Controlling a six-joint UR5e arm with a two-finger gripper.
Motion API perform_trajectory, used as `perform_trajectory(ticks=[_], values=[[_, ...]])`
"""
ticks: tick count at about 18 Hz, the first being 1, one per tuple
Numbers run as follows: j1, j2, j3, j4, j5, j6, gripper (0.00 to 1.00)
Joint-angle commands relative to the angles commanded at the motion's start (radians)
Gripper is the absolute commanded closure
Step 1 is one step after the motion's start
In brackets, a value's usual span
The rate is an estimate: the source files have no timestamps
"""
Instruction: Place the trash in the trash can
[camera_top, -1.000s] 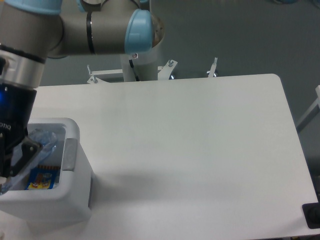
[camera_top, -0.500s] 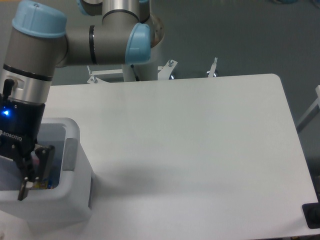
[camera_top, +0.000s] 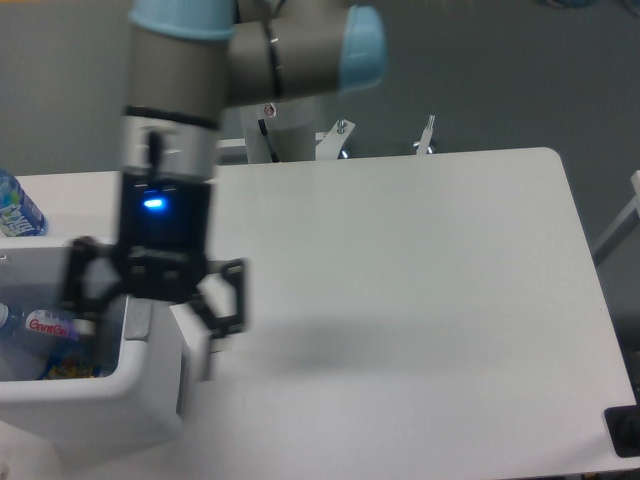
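the fingers (camera_top: 150, 315) are spread wide and hold nothing. below the left one, inside the trash can (camera_top: 110, 395), lie the blue wrapper (camera_top: 70, 368) and crushed bottle (camera_top: 35, 325).

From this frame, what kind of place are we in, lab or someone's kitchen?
Most likely a robotics lab or test cell. A UR-style arm stands at a bare white table over a plain grey floor, and a white trash can and a water bottle look like staged props.
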Motion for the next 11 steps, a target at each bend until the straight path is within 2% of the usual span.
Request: perform_trajectory(ticks=[1,5,11], values=[[0.011,-0.002,-0.009,-0.012,0.029,0.06,0.0],[0.04,0.008,-0.031,-0.135,0.161,0.363,0.0],[0.147,0.09,-0.046,-0.4,0.187,0.687,0.0]])
